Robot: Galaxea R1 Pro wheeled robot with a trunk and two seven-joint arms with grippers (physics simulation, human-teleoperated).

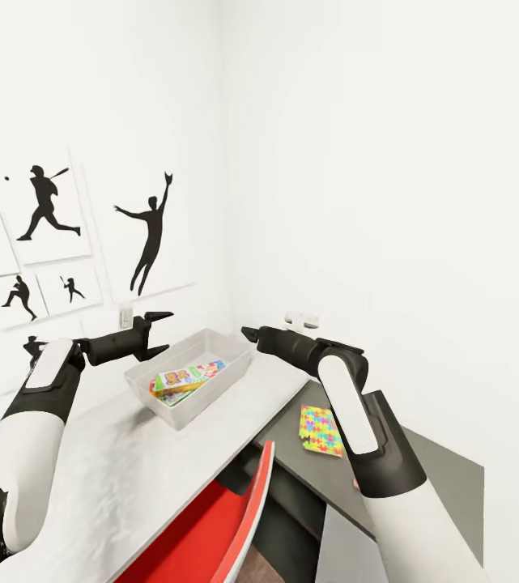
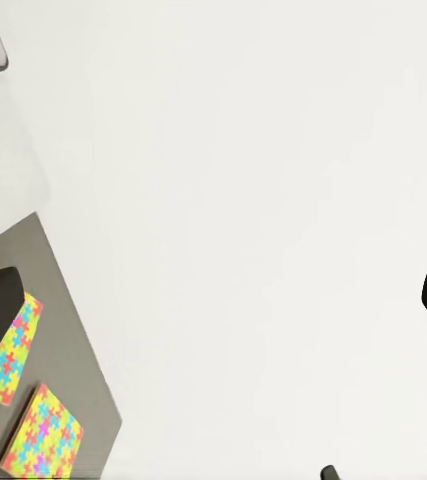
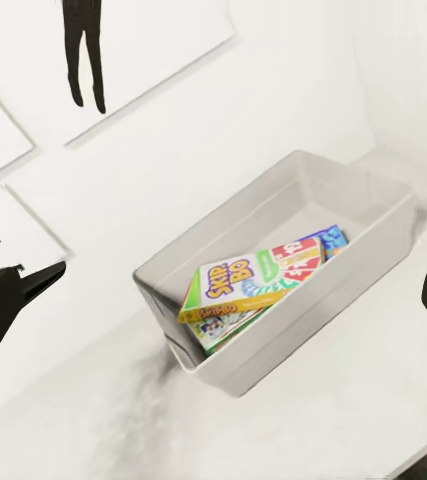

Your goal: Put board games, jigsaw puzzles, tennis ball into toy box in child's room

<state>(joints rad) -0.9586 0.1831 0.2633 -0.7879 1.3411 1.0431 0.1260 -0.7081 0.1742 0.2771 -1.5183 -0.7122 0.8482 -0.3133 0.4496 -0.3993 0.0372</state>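
Nearest you, a red chair [image 1: 235, 518] sits tucked under the white table [image 1: 129, 478]. To the right, on a lower grey surface [image 1: 421, 478], lies one puzzle [image 1: 321, 431]; the left wrist view shows two puzzles [image 2: 41, 432] side by side near that surface's edge. Treat them as thin, light, stiff sheets, probably slippery lying flat. Take one at an edge, ideally where it can be slid past the surface's rim.

Further in, the toy box [image 1: 147, 385] stands on the table near the corner, with board games [image 3: 258, 285] stacked inside, the Skip-Bo box uppermost. Its top is open.

The left gripper [image 1: 160, 334] hovers just beside the toy box with jaws spread wide, empty. The right gripper [image 1: 250, 333] hovers to the right of the box, on its near side; you cannot tell its opening.

Both walls stand close, so room behind the box is tight.
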